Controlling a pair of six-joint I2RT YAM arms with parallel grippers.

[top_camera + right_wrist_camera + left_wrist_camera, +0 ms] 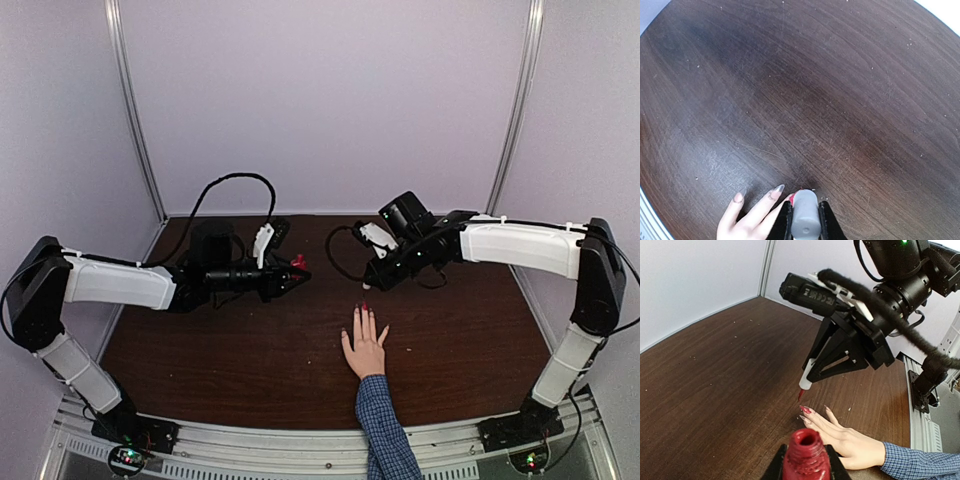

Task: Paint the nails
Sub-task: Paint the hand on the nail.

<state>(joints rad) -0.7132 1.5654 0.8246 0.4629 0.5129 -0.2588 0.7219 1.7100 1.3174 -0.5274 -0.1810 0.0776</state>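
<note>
left wrist view, left end effector (805, 465) clamps open polish bottle (805, 452), right end effector (810, 375) grips white-capped brush (804, 384) above red nails (805, 410)

A human hand (366, 347) in a blue checked sleeve (385, 440) is laid flat on the dark wooden bench (250, 350), fingers spread and pointed away from the arm bases. Dark red is seen on the nails (364, 307) at the fingertips. The right hand (368, 283) is held just above those fingertips. The left hand (298, 268) is closed on a small red bottle (297, 262), well apart from the human hand.
</note>
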